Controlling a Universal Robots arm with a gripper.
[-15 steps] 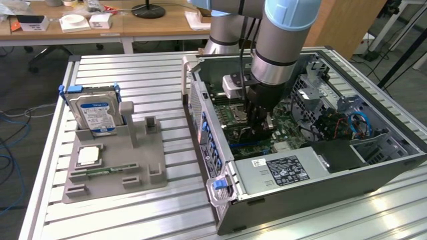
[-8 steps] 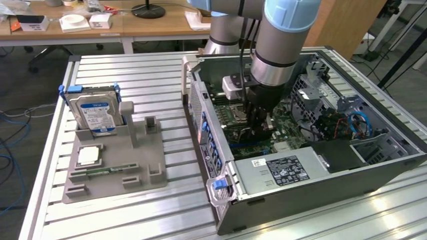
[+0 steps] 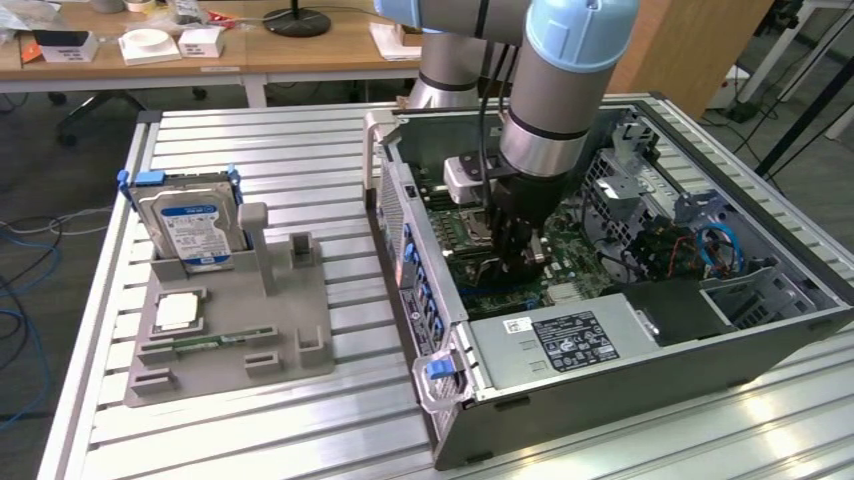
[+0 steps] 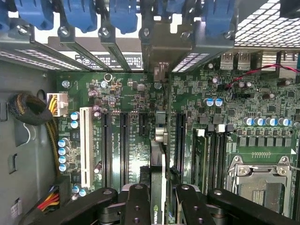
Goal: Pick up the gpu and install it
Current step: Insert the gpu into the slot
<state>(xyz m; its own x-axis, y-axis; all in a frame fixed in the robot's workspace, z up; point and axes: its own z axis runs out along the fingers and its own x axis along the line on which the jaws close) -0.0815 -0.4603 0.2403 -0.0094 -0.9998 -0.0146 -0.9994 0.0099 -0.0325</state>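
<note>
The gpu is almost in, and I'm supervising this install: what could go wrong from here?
The gpu, held edge-on in the gripper, hangs over the motherboard among several parallel black slots; a slight offset could seat it in the wrong one or jam its edge.

Its metal bracket end must meet the rear opening of the case; if it catches there, the card may tilt.

Small capacitors nearby could be struck.

One open computer case (image 3: pixel 694 330) sits at three o'clock on the bench (image 3: pixel 267 420), one gray holder tray (image 3: pixel 227 330) at nine o'clock carrying one hard drive (image 3: pixel 190 225), and one gpu (image 4: pixel 158 187) stands inside the case.
</note>
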